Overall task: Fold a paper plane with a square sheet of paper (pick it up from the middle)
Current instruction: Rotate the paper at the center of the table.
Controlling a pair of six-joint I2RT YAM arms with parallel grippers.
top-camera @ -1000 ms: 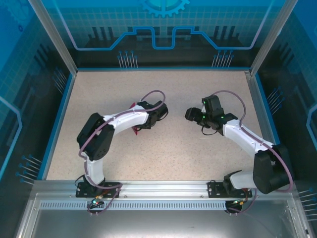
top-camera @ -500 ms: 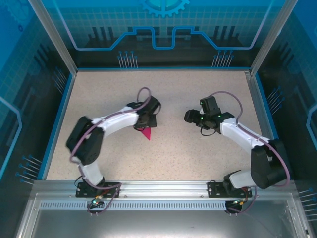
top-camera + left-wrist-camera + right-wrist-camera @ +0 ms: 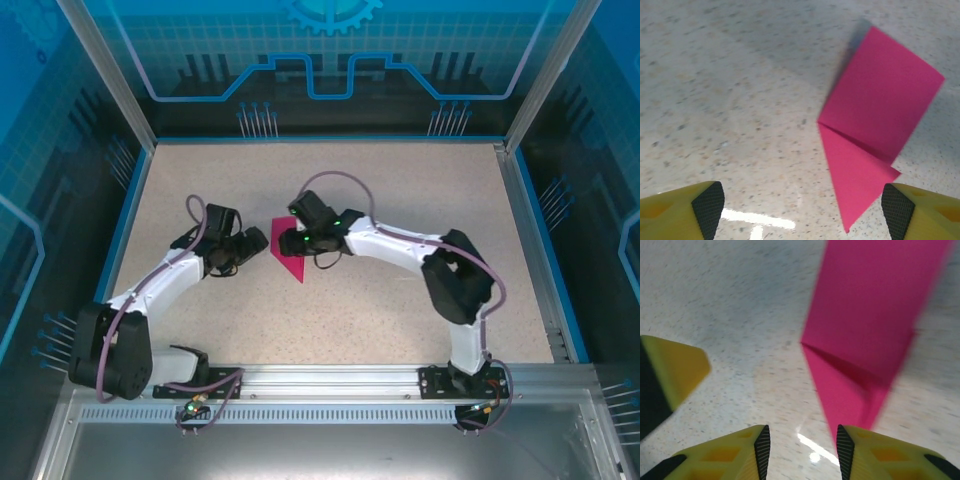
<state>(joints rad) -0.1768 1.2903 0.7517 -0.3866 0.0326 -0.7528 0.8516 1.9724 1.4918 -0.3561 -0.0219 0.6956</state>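
The magenta-pink paper, folded into a shape with a pointed end, lies flat on the speckled table between the two grippers. In the left wrist view the paper shows a wide folded part and a narrow tip pointing toward the camera. My left gripper sits just left of it, open wide, with the paper's tip showing between its fingers. My right gripper has reached across over the paper's upper part. It is open, and the paper's tip ends beside its right finger.
The left gripper's yellow finger shows at the left of the right wrist view, so the two grippers are close together. The right arm stretches across the table's middle. Blue walls bound the table.
My left gripper opened, let go of the paper and drew back to the left. My right arm swung left across the table to the paper, and its jaws narrowed.
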